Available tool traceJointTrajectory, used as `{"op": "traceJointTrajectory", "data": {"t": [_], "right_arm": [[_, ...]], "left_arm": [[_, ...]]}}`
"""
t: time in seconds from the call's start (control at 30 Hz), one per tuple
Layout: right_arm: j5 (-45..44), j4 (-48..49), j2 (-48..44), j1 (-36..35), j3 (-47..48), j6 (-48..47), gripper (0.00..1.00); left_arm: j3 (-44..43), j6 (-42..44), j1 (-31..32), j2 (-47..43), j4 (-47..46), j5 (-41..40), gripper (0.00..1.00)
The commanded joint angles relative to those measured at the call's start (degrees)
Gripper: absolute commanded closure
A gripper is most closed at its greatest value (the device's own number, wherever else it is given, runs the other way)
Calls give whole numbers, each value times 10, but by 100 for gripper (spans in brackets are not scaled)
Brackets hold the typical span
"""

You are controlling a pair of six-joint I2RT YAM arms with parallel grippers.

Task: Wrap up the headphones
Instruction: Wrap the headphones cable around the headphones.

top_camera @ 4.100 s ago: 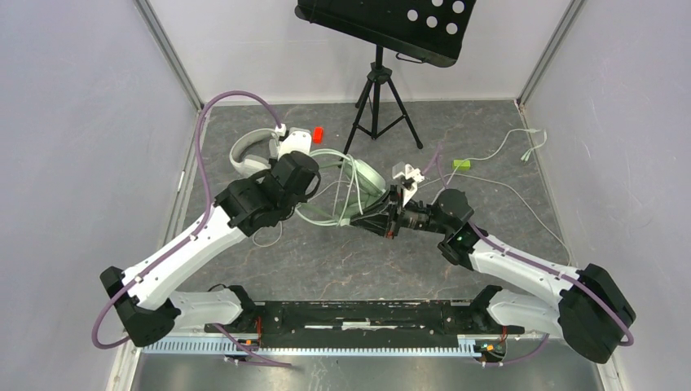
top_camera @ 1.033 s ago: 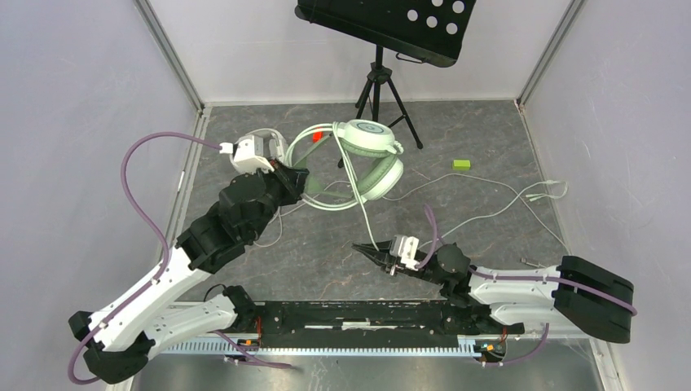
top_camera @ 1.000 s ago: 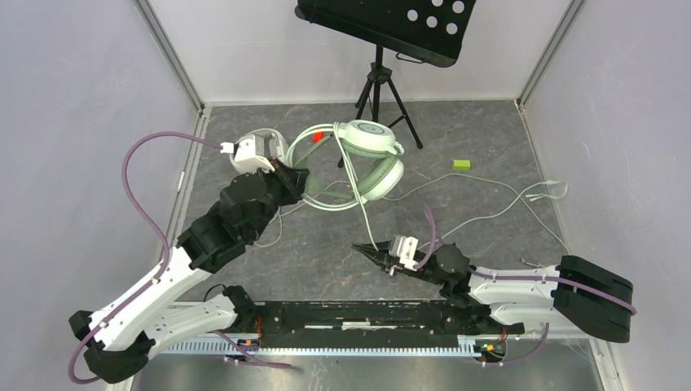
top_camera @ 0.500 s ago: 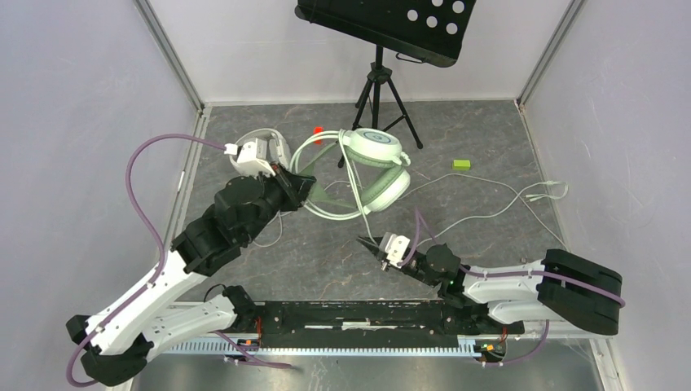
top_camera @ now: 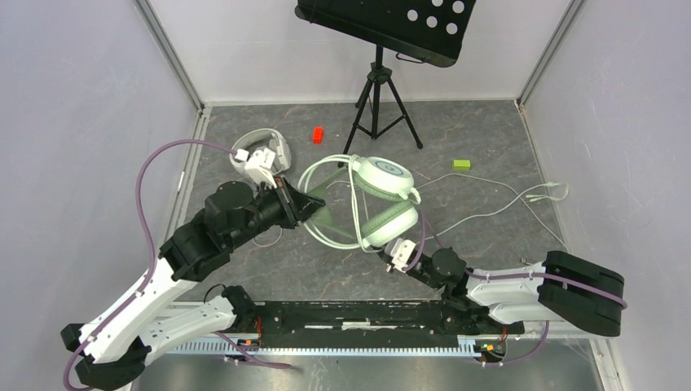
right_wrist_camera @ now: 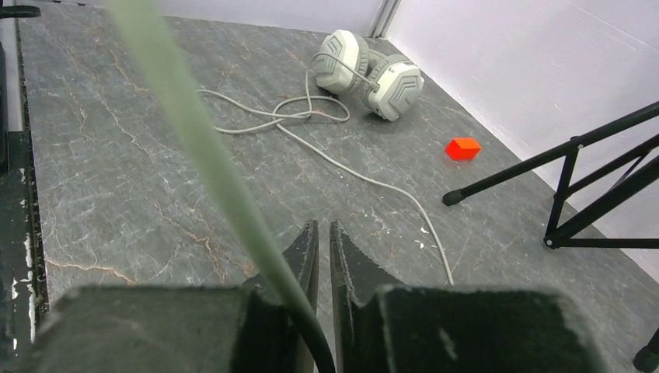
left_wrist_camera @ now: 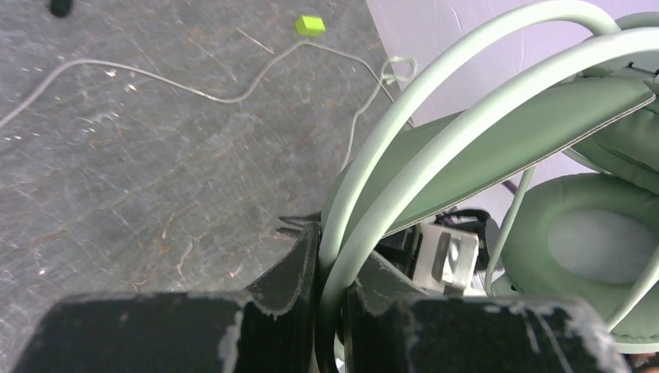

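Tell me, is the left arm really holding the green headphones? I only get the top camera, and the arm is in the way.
Observer: Yes. On the left wrist camera, the left gripper has its jaws shut on the two thin hoops of the green headphones.
Operator: What about the white ones behind the arm?
Observer: The right wrist camera shows the white-grey headphones lying on the table, with their cable in loose loops, not wrapped.
Operator: Is the right arm holding anything?
Observer: The right gripper shows a thin slit between its jaws. A blurry green cable runs close past them, and I cannot tell if it is pinched.
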State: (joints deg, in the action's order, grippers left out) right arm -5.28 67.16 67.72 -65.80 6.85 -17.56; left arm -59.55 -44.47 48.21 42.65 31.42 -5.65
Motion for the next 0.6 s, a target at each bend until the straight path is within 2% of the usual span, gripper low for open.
{"op": "traceJointTrajectory", "data": {"t": [0.0,0.23,0.37,0.57], "right_arm": [[-5,22,-22,12,-3,-15,85],[11,17,-60,52,-10,-5,85],[17,13,-77,74,-10,-1,80],[20,8,-99,100,-14,-1,78]], "left_arm": [[-51,-13,-1,6,-30,124,91],[-57,61,-2,28,29,204,93],[-78,109,-1,47,62,241,93],[-107,171,-1,72,119,258,91]]}}
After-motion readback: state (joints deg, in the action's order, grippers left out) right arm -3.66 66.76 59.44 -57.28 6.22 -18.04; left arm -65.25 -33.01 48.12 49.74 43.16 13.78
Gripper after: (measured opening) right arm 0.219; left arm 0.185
